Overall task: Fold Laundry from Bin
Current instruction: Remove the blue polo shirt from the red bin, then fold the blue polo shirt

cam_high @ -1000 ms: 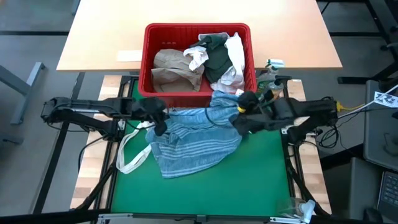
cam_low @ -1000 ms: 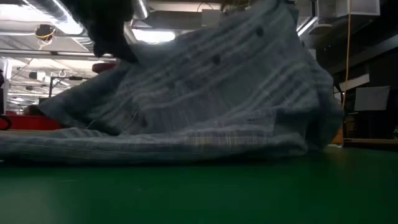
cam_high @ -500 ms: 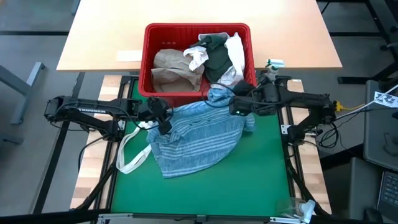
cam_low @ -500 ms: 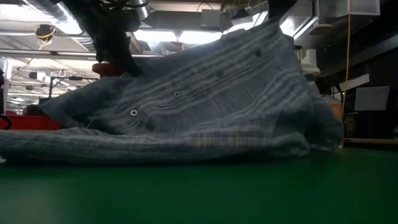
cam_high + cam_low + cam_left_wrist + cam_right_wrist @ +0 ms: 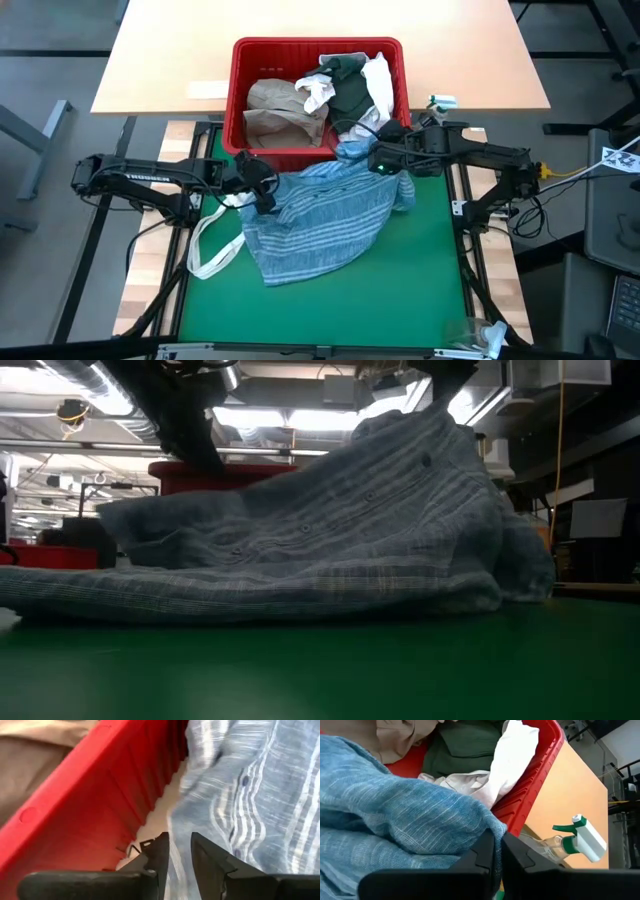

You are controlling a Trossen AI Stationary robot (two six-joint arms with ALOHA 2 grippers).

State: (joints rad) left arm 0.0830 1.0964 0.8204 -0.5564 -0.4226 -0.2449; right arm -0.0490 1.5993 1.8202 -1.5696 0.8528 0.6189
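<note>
While your left gripper sits at the striped shirt's left edge, just in front of the bin, its fingers stand a narrow gap apart with cloth between them; you cannot tell whether they grip it. That shirt lies spread on the green mat, partly over a white strap at its left, and its far right corner is lifted toward the bin's front wall. Inside the bin you have a tan shirt on the left, then a white piece, a dark green top and a white shirt. Your right gripper is at the bin's front right corner, fingers pinched nearly together on the striped shirt's bunched corner. Right of the bin stands a spray bottle.
</note>
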